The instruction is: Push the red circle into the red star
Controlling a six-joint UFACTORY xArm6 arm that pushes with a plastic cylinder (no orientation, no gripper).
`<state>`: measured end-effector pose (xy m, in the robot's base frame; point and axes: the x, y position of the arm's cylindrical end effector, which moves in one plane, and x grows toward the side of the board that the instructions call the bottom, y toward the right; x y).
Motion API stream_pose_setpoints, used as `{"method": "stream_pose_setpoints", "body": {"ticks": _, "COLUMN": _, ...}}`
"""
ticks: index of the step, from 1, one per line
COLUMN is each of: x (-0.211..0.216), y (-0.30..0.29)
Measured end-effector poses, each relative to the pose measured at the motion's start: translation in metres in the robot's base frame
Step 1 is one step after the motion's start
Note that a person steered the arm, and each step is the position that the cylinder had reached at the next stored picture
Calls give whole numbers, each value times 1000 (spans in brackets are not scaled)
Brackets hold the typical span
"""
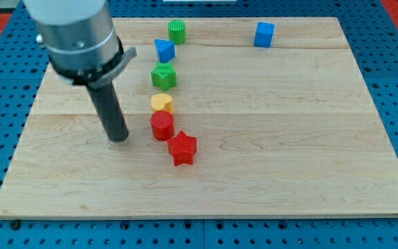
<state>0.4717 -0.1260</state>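
Resting on the wooden board [289,138], my tip [119,138] stands just left of the red circle [162,126], with a narrow strip of bare wood between them; the rod carries no pincer, so no open or closed state applies. The red circle lies near the board's middle, slightly toward the view's left. The red star [182,148] lies to the lower right of the red circle, and the two appear to touch or nearly touch at their edges; which of these cannot be told. The yellow block [162,103], rounded in shape, sits directly above the red circle and appears to touch it. Farther toward the view's top, the green star-like block [163,76] comes next in the same column, then the blue triangular block [164,50], then the green cylinder [177,31] near the far edge. The blue cube [264,34] stands well apart from the column, toward the view's top right.
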Motion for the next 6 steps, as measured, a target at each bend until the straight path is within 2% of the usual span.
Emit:
{"method": "stream_pose_setpoints", "body": {"ticks": 1, "x": -10, "y": 46}}
{"method": "stream_pose_setpoints", "body": {"ticks": 2, "x": 8, "y": 77}}
{"method": "stream_pose_setpoints", "body": {"ticks": 3, "x": -30, "y": 52}}
{"method": "stream_pose_setpoints", "body": {"ticks": 4, "x": -48, "y": 31}}
{"method": "stream_pose_setpoints", "body": {"ticks": 5, "x": -49, "y": 9}}
{"method": "stream_pose_setpoints", "body": {"ticks": 6, "x": -50, "y": -40}}
